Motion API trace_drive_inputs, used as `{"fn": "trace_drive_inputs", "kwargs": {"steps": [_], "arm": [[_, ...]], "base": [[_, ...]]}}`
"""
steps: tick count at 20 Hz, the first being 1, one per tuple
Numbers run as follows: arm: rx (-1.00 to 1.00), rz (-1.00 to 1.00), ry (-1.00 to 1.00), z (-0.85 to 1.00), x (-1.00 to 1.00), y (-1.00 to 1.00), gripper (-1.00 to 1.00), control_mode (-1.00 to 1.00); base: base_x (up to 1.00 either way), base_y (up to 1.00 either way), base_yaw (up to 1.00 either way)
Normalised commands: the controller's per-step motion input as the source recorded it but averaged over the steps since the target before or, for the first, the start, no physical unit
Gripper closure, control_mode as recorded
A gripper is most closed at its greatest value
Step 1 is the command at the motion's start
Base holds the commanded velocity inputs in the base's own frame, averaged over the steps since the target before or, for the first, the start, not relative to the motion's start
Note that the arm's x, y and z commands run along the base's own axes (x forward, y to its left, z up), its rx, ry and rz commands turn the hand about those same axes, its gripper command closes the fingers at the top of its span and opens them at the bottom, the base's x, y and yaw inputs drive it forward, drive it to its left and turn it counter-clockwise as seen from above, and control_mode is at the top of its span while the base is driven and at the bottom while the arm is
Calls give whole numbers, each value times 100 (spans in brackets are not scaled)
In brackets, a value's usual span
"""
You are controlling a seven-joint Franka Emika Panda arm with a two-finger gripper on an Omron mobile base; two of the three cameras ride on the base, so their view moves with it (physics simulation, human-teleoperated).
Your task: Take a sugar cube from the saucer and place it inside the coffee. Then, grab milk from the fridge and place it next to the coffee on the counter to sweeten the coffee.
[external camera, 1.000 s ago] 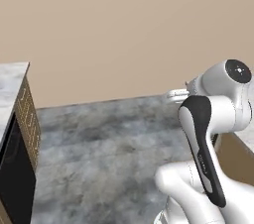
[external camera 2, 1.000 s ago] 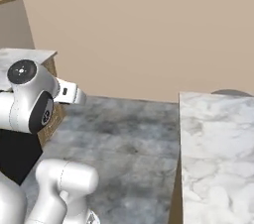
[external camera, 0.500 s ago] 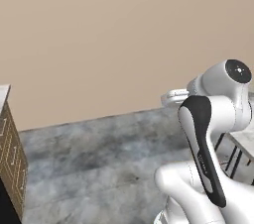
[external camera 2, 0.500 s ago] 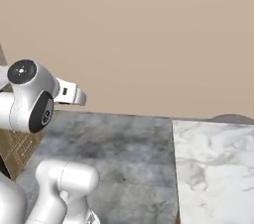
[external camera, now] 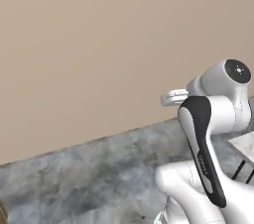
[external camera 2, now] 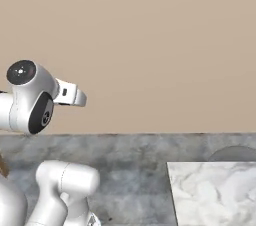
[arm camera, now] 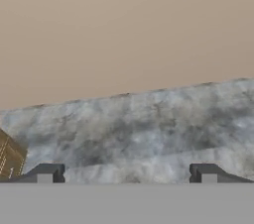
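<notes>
The base has turned: the wooden cabinet seen 1 second ago has slid out of the left base view. The gripper (arm camera: 127, 173) has its fingers spread wide, empty, facing grey floor (arm camera: 149, 124) and beige wall (arm camera: 124, 25). No task item is in sight, so their positions cannot be told.

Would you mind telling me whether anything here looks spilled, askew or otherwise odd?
Nothing stands out. The gripper is open and empty, facing a plain beige wall over a grey floor; a marble top sits at right, unmarked.
</notes>
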Motion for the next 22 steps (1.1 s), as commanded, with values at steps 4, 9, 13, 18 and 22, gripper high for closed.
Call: {"fn": "trace_drive_inputs", "kwargs": {"steps": [4, 9, 13, 18, 22], "arm": [[0, 0, 0, 0, 0, 0, -100, 100], [0, 0, 0, 0, 0, 0, -100, 100], [0, 0, 0, 0, 0, 0, -100, 100], [0, 0, 0, 0, 0, 0, -100, 100], [0, 0, 0, 0, 0, 0, -100, 100]], "base": [[100, 15, -40], [100, 22, -53], [100, 24, -59], [100, 14, -61], [91, 0, -59]]}}
